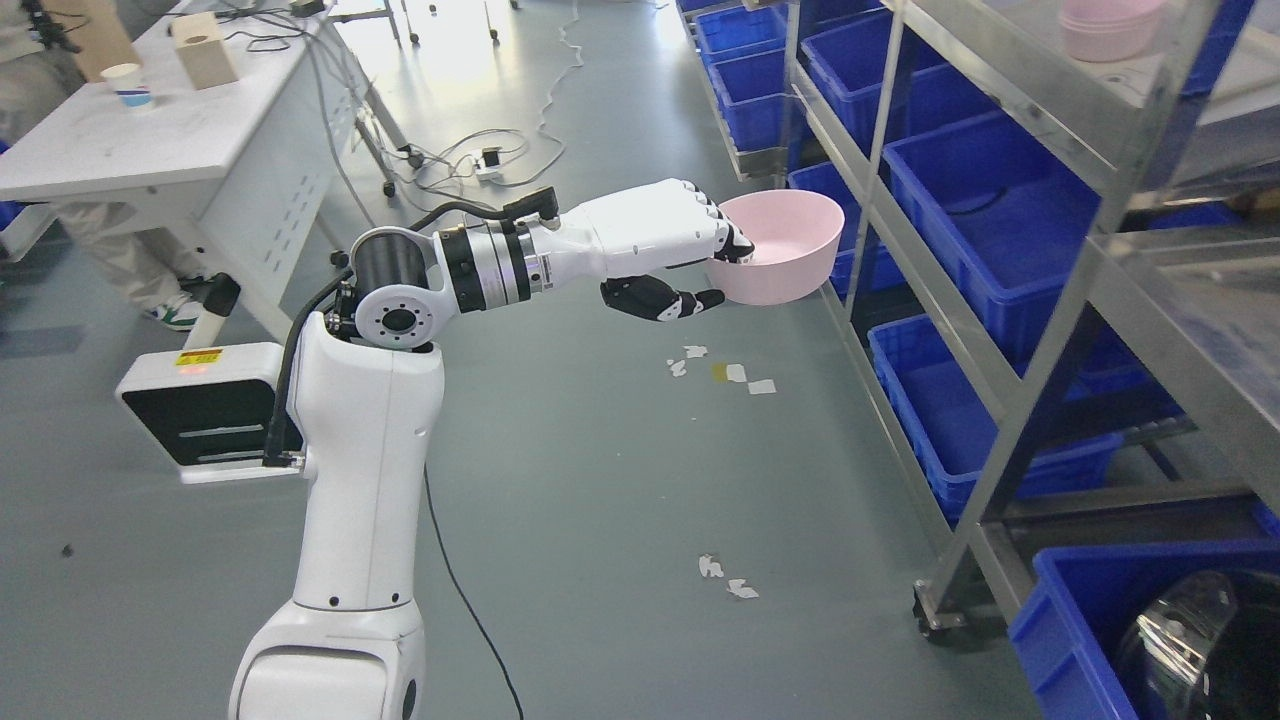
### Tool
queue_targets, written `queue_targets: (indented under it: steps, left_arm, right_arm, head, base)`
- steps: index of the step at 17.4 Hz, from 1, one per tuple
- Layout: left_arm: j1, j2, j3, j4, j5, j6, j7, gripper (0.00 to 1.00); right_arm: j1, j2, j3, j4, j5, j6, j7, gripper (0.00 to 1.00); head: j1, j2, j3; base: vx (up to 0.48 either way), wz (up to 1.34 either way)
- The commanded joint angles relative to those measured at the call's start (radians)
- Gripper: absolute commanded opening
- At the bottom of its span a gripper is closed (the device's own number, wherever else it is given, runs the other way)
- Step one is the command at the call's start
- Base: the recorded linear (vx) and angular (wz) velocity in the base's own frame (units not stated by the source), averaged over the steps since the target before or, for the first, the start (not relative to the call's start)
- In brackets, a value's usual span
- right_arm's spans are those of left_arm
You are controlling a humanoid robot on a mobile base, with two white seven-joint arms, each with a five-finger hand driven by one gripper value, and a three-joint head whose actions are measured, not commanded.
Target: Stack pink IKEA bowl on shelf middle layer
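Observation:
My left hand [715, 270] is shut on a pink bowl [785, 248], fingers over its near rim and inside it, thumb under its side. The bowl hangs upright in the air over the grey floor, just left of the metal shelf unit [1050, 250]. On the shelf's upper tray at the top right sit other pink bowls [1105, 25], nested together. My right arm does not show.
Blue bins [985, 205] fill the shelf's lower levels, and more blue bins [745, 70] stand on a metal rack behind. A white table [150, 130] with a cup and a wooden box stands at the left, a person's legs beside it. Cables trail over the floor.

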State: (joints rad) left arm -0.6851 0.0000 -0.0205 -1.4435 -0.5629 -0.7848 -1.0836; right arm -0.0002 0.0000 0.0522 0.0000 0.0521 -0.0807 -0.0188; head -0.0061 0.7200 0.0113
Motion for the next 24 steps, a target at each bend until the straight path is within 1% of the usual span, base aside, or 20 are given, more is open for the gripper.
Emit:
queue_targets:
  steps: [1,5,9,24]
  left_arm:
    - [0.004,0.017,-0.042,-0.005,0.002,-0.001,0.005,0.01]
    - [0.004,0.017,-0.042,-0.006,0.002,-0.001,0.005,0.01]
    - [0.006,0.017,-0.042,-0.008,0.002,-0.001,0.005,0.01]
    - [0.019,0.017,-0.047,-0.008,0.0,-0.001,0.011,0.01]
  right_arm:
    - [0.005,-0.017,0.0,-0.017,0.0,-0.001,0.0,1.0]
    - [0.005,-0.017,0.0,-0.017,0.0,-0.001,0.0,1.0]
    - [0.003,-0.017,0.0,-0.017,0.0,-0.001,0.0,1.0]
    - [0.005,-0.017,0.0,-0.017,0.0,-0.001,0.0,1.0]
  head:
    - [0.0,0.0,0.0]
    - [0.0,0.0,0.0]
    - [0.0,0.0,0.0]
    - [0.0,0.0,0.0]
  base:
    - [0.076,0.46]
    - [0.144,0.33]
    - [0.292,0.08]
    - [0.388,0.05]
